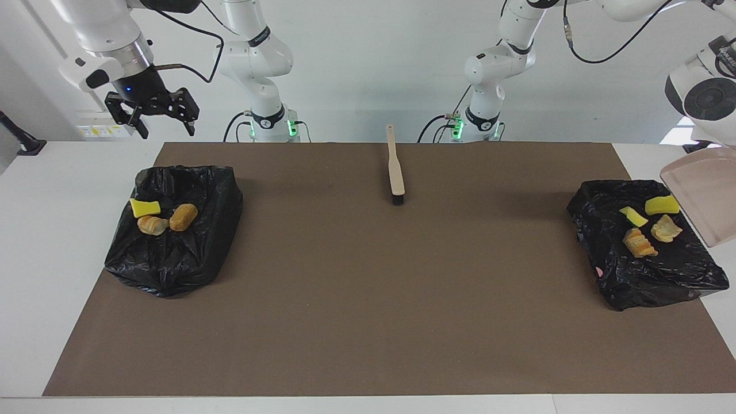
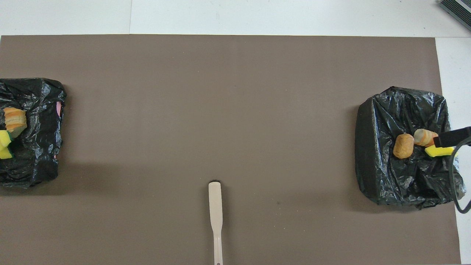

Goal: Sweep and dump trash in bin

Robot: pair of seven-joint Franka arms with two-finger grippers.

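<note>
All the trash lies in two black-bagged bins. The bin [image 1: 172, 253] [image 2: 382, 121] at the right arm's end holds a yellow sponge piece [image 1: 145, 207], a beige lump [image 1: 152, 225] and a golden-brown lump [image 1: 183, 217] [image 2: 403, 145]. The bin [image 1: 650, 276] [image 2: 40, 110] at the left arm's end holds two sponge pieces [image 1: 661, 204], a beige chunk [image 1: 666, 228] and a striped chunk [image 1: 639, 242]. My right gripper [image 1: 165, 130] hangs open and empty, high above the first bin's robot-side edge. The beige dustpan [image 1: 702, 198] hangs tilted and empty beside the second bin under my left arm; that gripper is out of view.
The brush [image 1: 395, 169] [image 2: 215, 209] lies on the brown mat [image 1: 368, 287] midway between the arms, close to the robots, with its bristles pointing away from them. White tabletop borders the mat on all sides but the robots'.
</note>
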